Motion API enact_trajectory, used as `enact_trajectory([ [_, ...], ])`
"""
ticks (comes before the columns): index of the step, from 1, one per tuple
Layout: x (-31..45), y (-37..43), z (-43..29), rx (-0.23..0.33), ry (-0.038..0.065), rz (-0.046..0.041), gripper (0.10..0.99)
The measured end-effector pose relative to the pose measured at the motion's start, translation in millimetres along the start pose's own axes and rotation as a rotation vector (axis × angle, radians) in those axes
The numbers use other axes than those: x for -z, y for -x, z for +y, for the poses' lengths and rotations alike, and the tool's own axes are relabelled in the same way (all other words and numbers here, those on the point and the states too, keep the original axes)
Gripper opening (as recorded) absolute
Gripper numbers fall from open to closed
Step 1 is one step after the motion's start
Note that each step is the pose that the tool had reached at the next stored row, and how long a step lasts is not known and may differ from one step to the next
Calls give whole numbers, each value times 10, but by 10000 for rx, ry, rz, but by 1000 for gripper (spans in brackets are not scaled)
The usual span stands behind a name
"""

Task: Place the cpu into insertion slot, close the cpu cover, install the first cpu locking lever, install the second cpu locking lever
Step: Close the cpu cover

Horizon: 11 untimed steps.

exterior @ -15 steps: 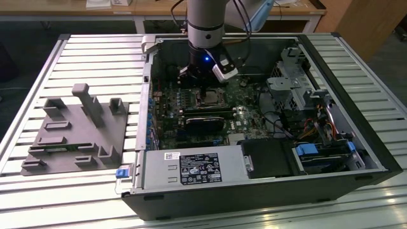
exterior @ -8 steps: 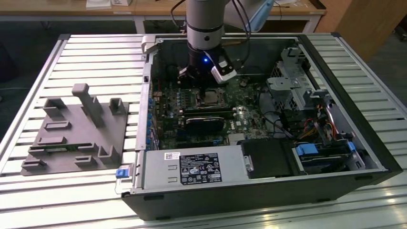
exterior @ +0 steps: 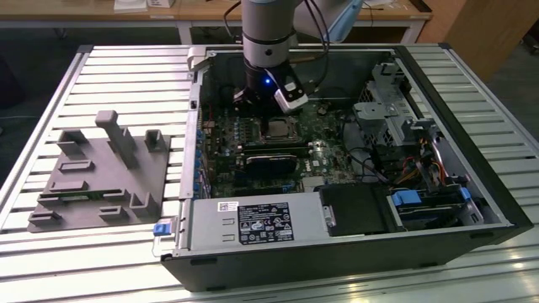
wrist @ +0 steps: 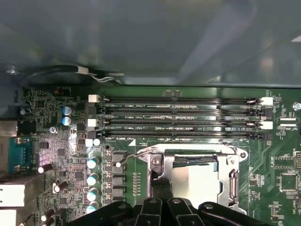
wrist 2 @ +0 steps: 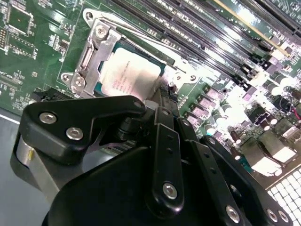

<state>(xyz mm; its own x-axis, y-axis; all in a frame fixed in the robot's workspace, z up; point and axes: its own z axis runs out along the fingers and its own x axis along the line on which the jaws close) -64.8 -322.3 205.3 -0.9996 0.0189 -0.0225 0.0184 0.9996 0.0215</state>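
gripper (wrist: 161,184): narrow, fingertips drawn together at the cpu cover (wrist 2: 89,59) edge
cpu (wrist: 195,181): seated under the cover, just beside the fingertips

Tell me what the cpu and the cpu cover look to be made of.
The cpu: pale matte metal top, probably plated; it catches light softly, without mirror glare. The cpu cover: thin bright sheet metal, likely steel; shiny bent edges and glints.
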Motion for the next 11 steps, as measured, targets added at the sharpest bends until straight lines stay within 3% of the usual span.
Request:
enact_trajectory([
  [11, -48, -12, -2, -447, -12, -9, 106],
])
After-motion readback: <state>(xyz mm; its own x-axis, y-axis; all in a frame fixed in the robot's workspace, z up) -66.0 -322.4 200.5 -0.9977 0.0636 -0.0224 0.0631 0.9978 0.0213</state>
